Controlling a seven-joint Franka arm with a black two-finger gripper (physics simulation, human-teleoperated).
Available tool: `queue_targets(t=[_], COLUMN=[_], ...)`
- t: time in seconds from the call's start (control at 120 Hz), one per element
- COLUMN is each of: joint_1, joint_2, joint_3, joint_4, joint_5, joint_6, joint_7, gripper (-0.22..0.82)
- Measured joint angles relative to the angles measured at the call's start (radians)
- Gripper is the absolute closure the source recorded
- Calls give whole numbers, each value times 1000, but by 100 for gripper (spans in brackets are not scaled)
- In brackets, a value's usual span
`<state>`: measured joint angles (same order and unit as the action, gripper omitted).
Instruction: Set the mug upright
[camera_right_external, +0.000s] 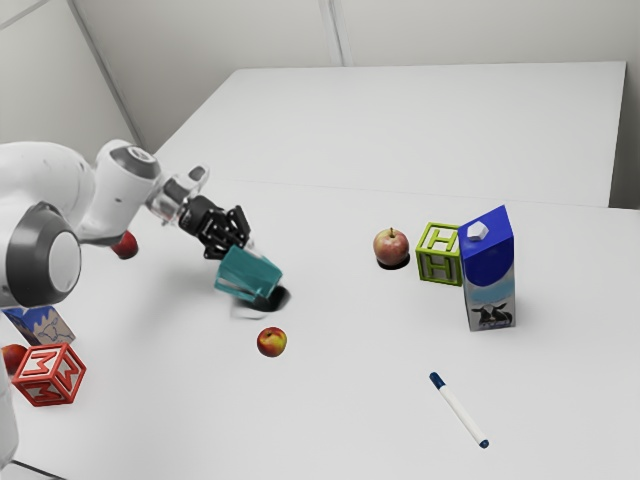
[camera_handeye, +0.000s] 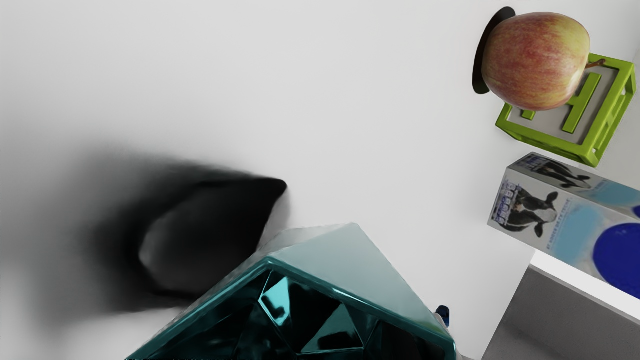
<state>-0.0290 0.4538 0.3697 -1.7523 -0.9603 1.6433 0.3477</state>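
At the end of the claw, the teal mug is tilted over the worktop, its open mouth turned toward the wrist camera and a dark shadow beside it. The claw is gripping the mug. Near the mug lies a small red-and-yellow fruit. Well apart from the mug, toward the exterior view's right, are an apple, a green letter block, an upright milk carton and a marker; toward the exterior view's left of the mug sits a red letter block.
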Motion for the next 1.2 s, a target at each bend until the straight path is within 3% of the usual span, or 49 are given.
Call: queue_targets(t=[0.283,0.558,0.775,1.2], joint_1=[-142,-228,-282,-351], joint_2=[-211,-292,-296,-358], joint_3=[36,61,63,68], joint_4=[-176,-278,-309,-438], joint_5=[288,765,919,961], joint_6=[273,534,605,641], joint_7=[-124,-333,-490,-764], gripper=[77,76,76,76])
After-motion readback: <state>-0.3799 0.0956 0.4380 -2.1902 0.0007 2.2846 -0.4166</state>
